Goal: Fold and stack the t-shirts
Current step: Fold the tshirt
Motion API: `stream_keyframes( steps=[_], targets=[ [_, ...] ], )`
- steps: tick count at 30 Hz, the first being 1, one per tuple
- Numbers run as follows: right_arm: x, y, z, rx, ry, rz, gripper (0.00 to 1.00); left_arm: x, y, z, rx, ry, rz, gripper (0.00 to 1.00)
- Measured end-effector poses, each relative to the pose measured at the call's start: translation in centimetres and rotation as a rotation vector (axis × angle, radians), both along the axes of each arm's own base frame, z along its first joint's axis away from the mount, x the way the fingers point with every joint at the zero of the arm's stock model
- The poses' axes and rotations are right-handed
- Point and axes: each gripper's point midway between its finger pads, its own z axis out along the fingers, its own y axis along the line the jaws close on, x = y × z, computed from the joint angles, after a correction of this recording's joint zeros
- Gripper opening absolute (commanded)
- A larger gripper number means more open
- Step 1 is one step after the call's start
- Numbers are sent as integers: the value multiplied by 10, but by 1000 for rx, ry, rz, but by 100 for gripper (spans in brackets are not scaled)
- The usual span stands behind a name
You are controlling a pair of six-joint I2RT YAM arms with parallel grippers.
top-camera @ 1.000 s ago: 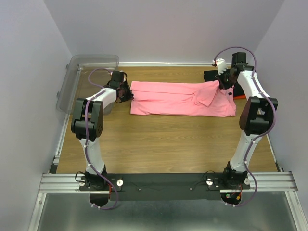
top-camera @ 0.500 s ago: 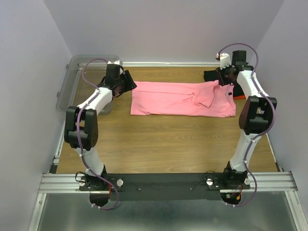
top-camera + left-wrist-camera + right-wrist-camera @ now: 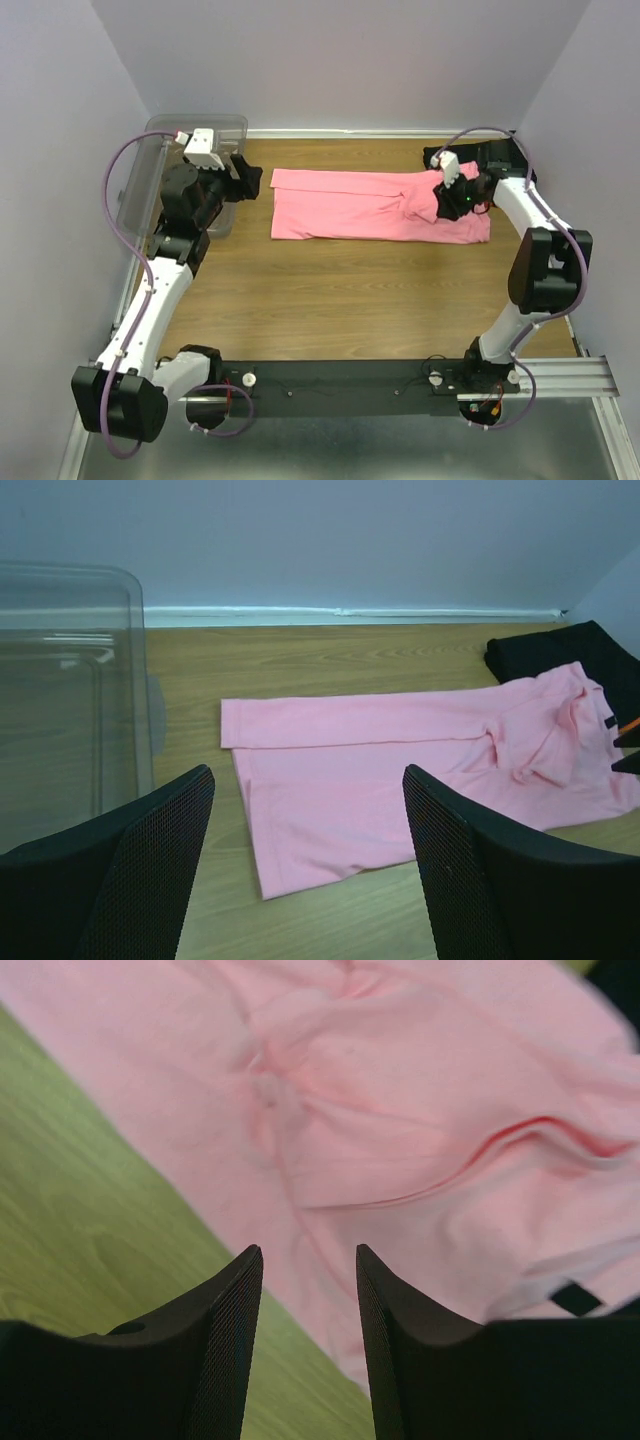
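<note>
**Left hand** (image 3: 308, 780): jaws spread wide, grasping nothing, raised above the bench (image 3: 300, 670). The pink t-shirt (image 3: 400, 770) lies flat on the bench ahead of this hand, folded into a long strip. The clear bin (image 3: 60, 680) stands to the hand's left.

**Right hand** (image 3: 308, 1252): jaws parted and empty, poised just over the rumpled sleeve end of the pink t-shirt. The black t-shirt (image 3: 437, 155) lies beyond this hand, touching the pink t-shirt's far corner.
</note>
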Motion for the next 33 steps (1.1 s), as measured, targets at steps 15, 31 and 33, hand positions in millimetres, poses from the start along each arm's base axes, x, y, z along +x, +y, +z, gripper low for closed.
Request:
stream_keyframes(
  steps=[15,31,33],
  targets=[
    [-10,28,-60,-189,90,14,50,-41,14,-88,157,166,-21,83],
    [7,14,-78,-321,75,-97,0,-43,14,-83,160,149,-22,83],
    [12,14,-73,-324,61,-108,0,-43,14,-83,160,149,-22,83]
  ],
)
